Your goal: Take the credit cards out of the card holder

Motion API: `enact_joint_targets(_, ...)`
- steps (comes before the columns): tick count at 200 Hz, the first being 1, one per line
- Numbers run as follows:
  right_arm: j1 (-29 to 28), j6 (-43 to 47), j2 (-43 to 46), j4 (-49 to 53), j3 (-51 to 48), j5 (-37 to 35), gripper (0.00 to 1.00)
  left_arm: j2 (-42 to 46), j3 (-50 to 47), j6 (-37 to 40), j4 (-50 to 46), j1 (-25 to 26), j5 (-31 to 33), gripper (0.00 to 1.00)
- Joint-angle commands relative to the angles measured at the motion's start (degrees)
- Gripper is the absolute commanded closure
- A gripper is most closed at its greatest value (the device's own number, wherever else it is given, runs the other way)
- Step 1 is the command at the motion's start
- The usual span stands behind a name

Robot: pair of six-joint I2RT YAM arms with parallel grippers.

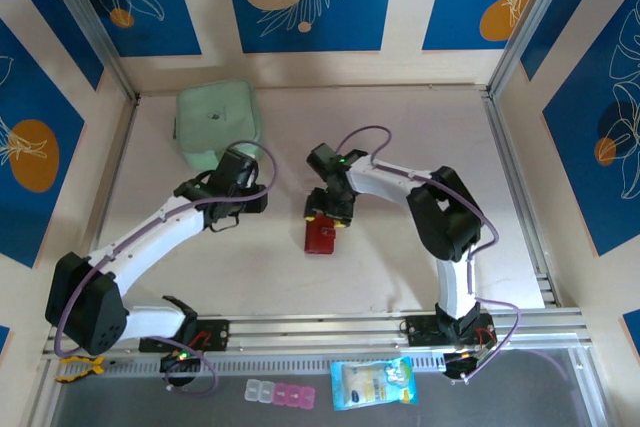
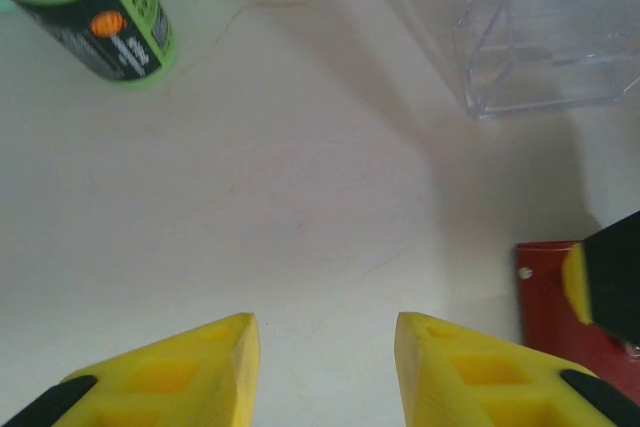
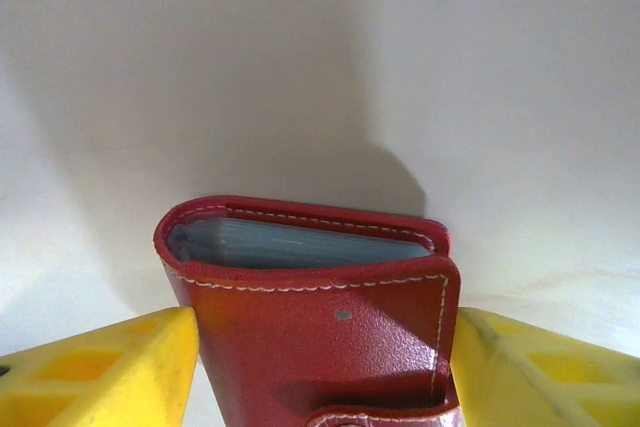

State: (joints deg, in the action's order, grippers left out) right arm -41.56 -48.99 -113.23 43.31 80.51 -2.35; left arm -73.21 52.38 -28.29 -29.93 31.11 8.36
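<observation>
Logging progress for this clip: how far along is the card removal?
Done: nothing yet. The red card holder is folded shut, its grey pockets showing at the open edge, and no card lies outside it. In hand: the right pincer grips the holder by its sides, and the left pincer is open over the table beside it. Left: opening the holder and pulling every card out.

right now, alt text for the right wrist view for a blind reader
A closed red card holder is gripped between the two yellow fingers of the right tool, white stitching along its edges. Grey clear pockets show in its top edge, and behind it is the pale table.
</observation>
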Motion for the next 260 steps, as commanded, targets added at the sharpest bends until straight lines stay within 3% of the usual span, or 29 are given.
enact_joint_targets(1,-2.3,5.89,-3.11,5.57,4.42,-2.65,0.32,1.91,-3.08,-5.63,2.28,-0.58,-2.52,0.59)
enact_joint_targets(60,-3.6,6.29,-4.88,7.08,6.49,-4.44,0.3,1.97,-5.53,-9.09,3.74,-0.39,-7.12,0.59)
enact_joint_targets(107,-3.61,6.1,-1.29,7.05,5.72,-6.0,0.19,-0.78,-5.85,-10.39,6.19,0.56,-11.92,0.61)
enact_joint_targets(161,-3.61,7.8,4.28,7.54,3.99,-6.5,0.2,-6.01,-6.76,-15.99,11.96,1.67,-20.13,0.68)
enact_joint_targets(186,-4.31,9.57,6.66,5.56,1.22,-3.93,0.22,-8.28,-8.2,-19.8,16.13,2.09,-24.89,0.76)
enact_joint_targets(214,-4.46,9.49,6.51,6.6,0.95,-1.42,0.26,-10.43,-8.87,-22.26,19.3,3.4,-27.2,0.92)
enact_joint_targets(232,-4.97,9.54,5.86,5.7,0.38,-0.29,0.35,-11.98,-9.28,-23.83,21.79,4.28,-28.4,1.0)
enact_joint_targets(260,-5.2,9.25,4.57,5.6,0.43,-0.37,0.49,-14.12,-10.73,-26.97,26.72,4.55,-31.05,1.0)
